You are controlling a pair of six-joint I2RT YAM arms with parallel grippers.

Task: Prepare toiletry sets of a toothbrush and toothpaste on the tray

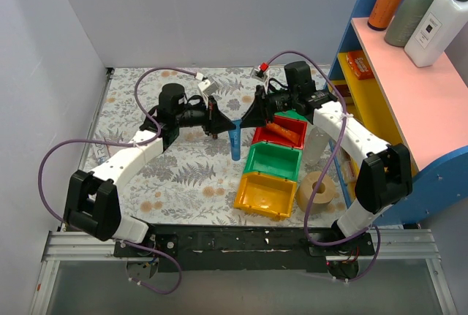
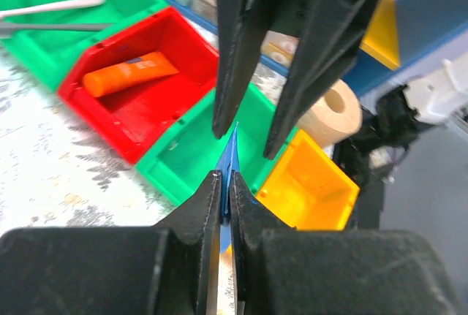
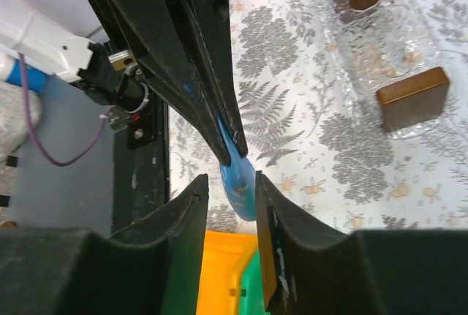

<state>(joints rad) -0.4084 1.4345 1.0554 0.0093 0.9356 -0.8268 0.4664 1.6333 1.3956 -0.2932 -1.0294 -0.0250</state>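
The toothpaste [image 1: 235, 145] is a blue tube hanging upright over the table, left of the bins. My left gripper [image 1: 224, 126] is shut on its flat upper end; the left wrist view shows the tube [image 2: 231, 156] pinched between my closed fingers [image 2: 212, 205]. My right gripper [image 1: 246, 120] is open and straddles the tube; in the right wrist view [image 3: 230, 181] the tube [image 3: 240, 183] hangs between its fingers, close to the right one. The clear tray [image 3: 398, 52] with brown end pieces lies on the cloth beyond. Toothbrushes [image 2: 51, 4] lie in the far green bin.
A row of bins stands right of the grippers: far green bin [image 1: 294, 116], red bin [image 1: 280, 134] with an orange tube [image 2: 128, 74], green bin [image 1: 273, 161], yellow bin [image 1: 265, 194]. A tape roll [image 1: 319, 188] and a blue-pink shelf [image 1: 409, 88] stand at the right.
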